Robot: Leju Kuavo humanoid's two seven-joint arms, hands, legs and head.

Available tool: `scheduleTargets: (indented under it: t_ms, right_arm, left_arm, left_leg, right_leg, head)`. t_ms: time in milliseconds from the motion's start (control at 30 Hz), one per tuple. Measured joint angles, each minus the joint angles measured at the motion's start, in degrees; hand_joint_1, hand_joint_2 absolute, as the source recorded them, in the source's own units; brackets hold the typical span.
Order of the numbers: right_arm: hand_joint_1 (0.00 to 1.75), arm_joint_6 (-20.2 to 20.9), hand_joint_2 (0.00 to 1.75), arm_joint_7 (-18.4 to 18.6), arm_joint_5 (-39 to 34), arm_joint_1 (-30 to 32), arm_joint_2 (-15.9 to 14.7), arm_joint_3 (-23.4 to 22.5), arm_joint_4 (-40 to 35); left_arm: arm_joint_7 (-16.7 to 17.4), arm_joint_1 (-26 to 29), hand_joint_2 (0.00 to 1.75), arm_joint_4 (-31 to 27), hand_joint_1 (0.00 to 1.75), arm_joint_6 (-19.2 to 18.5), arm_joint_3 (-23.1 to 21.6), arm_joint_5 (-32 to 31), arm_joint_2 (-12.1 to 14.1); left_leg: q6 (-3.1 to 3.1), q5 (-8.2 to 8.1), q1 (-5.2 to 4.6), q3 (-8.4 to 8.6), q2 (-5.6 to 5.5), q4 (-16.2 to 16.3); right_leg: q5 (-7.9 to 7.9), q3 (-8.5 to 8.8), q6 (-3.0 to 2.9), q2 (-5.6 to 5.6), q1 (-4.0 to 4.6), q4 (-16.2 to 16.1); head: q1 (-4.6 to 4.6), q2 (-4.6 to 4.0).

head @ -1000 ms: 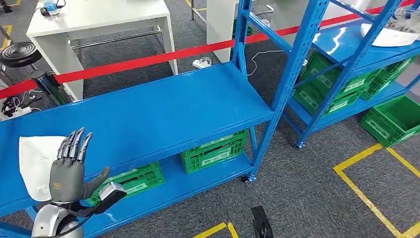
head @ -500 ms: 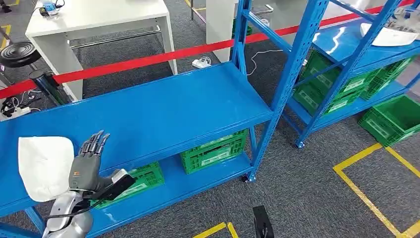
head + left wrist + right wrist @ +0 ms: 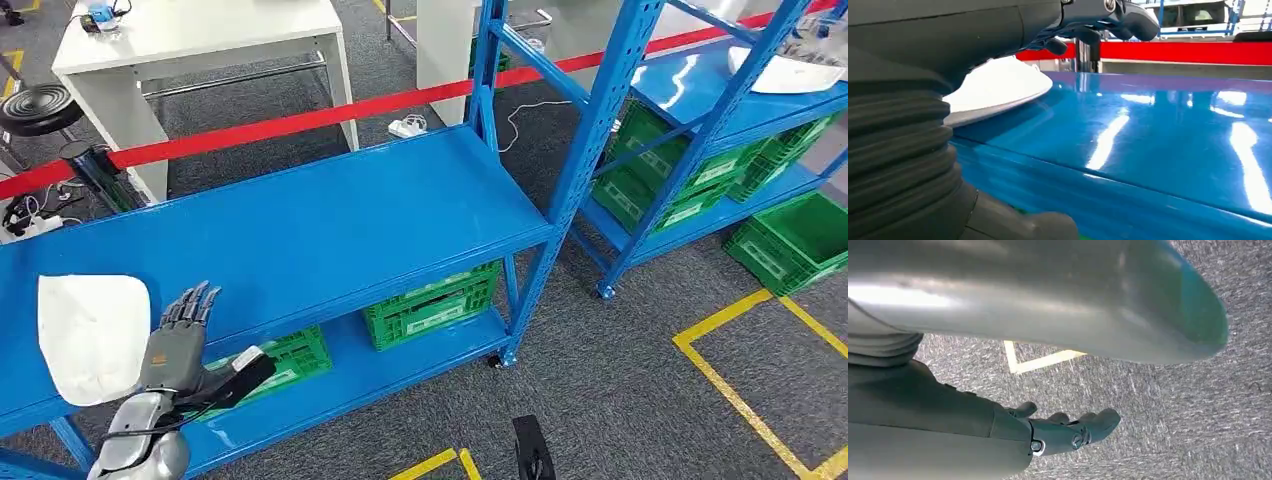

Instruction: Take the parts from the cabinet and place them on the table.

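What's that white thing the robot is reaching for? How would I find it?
Find the long blue shelf nearest the robot. At its left end lies a flat white part, just beside the robot's left hand. It is the one white thing on that shelf top; the green crates sit on the level below it.

warehouse floor, blue steel shelving (image 3: 300, 230), green crates (image 3: 430, 305), yellow floor tape (image 3: 740, 400)

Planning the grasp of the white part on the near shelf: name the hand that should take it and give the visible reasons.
Left. The left hand is raised at the shelf edge, fingers spread, right beside the white part. The right hand hangs open above the carpet, away from the shelf.
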Motion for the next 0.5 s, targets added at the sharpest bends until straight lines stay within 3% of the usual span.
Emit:
scheduleTargets:
  t_ms: [500]
  right_arm:
    - [0.00, 0.0, 0.00, -0.1, 0.2, 0.0, 0.0, -0.7, 0.0]
  left_arm:
    - [11.0, -0.1, 1.75, -0.5, 0.00, 2.6, -2.3, -11.0, 0.0]
  left_leg:
    - [0.00, 0.00, 0.00, 0.00, 0.00, 0.0]
  right_leg:
    - [0.00, 0.00, 0.00, 0.00, 0.00, 0.0]
  head:
    - [0.00, 0.00]
